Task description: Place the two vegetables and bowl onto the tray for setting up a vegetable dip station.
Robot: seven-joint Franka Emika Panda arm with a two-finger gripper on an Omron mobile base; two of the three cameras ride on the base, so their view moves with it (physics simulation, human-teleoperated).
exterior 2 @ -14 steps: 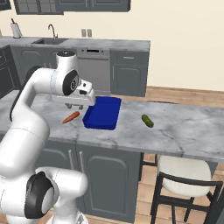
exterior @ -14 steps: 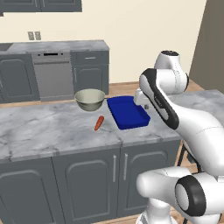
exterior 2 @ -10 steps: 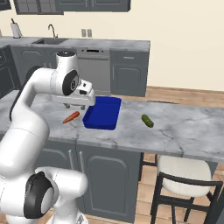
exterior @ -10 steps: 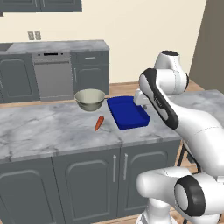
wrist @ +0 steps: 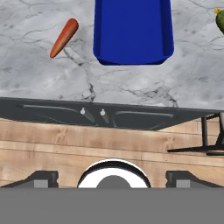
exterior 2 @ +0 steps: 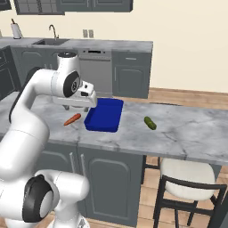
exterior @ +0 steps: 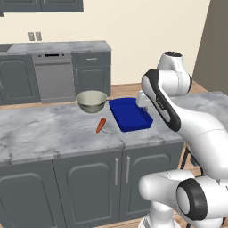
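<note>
Hovering near counter's front edge, gripper [wrist: 112,177] spread wide, holding nothing. Tray [wrist: 132,33] at 12 o'clock in hand view, carrot [wrist: 64,37] at 11, cucumber [wrist: 220,19] at 2. Bowl [exterior: 91,101] just beyond carrot, near far edge. Bare marble counter [exterior 2: 187,133] around cucumber.

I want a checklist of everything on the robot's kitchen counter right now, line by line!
Surface: grey marble counter over dark cabinets.
Tray: blue tray toward the far edge, nothing in it.
Bowl: metal bowl upright on the counter, beside the tray, not on it.
Carrot: carrot lying on the counter between bowl and tray.
Cucumber: cucumber lying on the counter on the tray's other side, apart from it.
Clutter: nothing seen.
Gripper: gripper open, holding nothing, above the counter's front edge.
Cables: nothing seen.
Surroundings: stool by the counter; dishwasher and sink along the back wall.
</note>
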